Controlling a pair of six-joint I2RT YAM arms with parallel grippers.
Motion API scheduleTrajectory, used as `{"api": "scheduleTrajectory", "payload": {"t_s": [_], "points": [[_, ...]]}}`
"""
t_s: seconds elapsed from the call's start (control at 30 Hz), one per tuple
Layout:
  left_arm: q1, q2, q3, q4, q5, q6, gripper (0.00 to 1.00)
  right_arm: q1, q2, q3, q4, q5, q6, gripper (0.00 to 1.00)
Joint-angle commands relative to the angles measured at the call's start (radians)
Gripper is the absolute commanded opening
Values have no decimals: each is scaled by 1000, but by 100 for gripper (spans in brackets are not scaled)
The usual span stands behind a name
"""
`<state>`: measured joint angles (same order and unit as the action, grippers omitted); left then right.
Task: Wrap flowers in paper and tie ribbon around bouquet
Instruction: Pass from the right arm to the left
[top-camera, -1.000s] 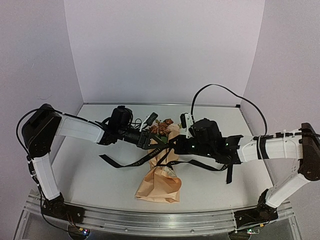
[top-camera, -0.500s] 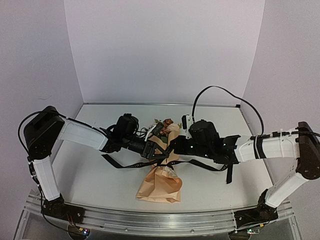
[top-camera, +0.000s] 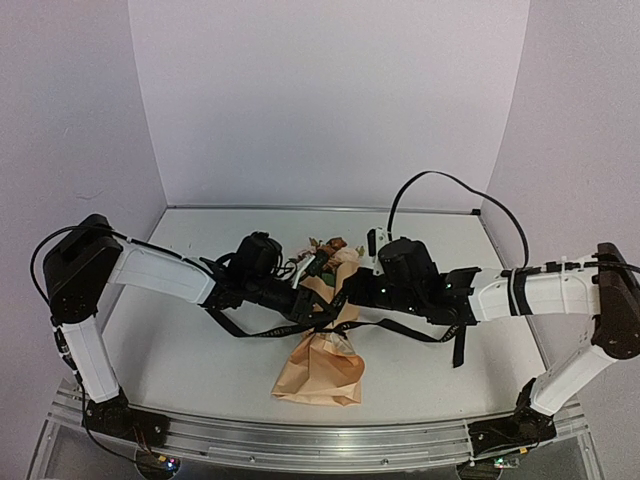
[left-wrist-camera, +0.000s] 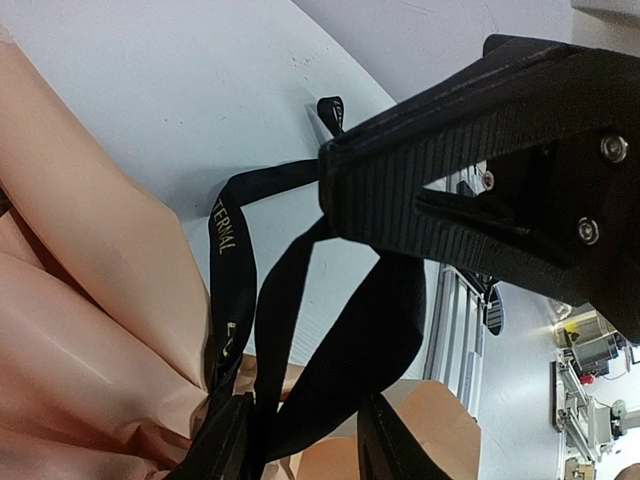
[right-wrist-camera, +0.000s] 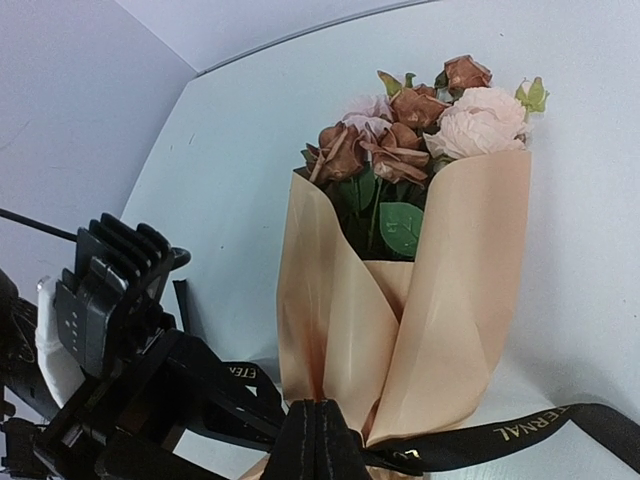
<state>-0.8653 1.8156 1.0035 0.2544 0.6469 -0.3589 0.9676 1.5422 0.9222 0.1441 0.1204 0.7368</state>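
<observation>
Lying with pink-brown blooms (right-wrist-camera: 420, 115) toward 12 o'clock, the tan-peach paper-cone bouquet (top-camera: 322, 368) sits between both grippers. At its 3 o'clock the right gripper (right-wrist-camera: 315, 442) pinches the narrow black satin ribbon (right-wrist-camera: 500, 432); at 9 o'clock the left gripper (left-wrist-camera: 305, 445) stands narrowly parted around it.

The paper (right-wrist-camera: 450, 300) is matt tan-peach kraft, smooth with soft folds. Around it, the ribbon (right-wrist-camera: 520, 432) is black satin, faintly glossy, with gold lettering. Beside the paper, the right gripper (left-wrist-camera: 335, 185) is ribbed matt black plastic with metal screws.
</observation>
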Motion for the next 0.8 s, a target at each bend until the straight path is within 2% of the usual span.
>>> {"api": "scheduleTrajectory", "payload": {"t_s": [0.0, 0.2, 0.5, 0.6, 0.77], "points": [[-9, -25, 11, -13, -37, 19, 39, 5, 13, 41, -14, 44, 23, 0], [-14, -26, 6, 2, -40, 5, 42, 5, 25, 45, -33, 71, 51, 0], [-31, 6, 45, -53, -87, 24, 38, 5, 48, 84, -78, 97, 74, 0], [-34, 20, 62, -72, -117, 28, 34, 6, 56, 96, -92, 102, 84, 0], [-35, 36, 80, -84, -157, 25, 19, 6, 62, 112, -117, 114, 91, 0]]}}
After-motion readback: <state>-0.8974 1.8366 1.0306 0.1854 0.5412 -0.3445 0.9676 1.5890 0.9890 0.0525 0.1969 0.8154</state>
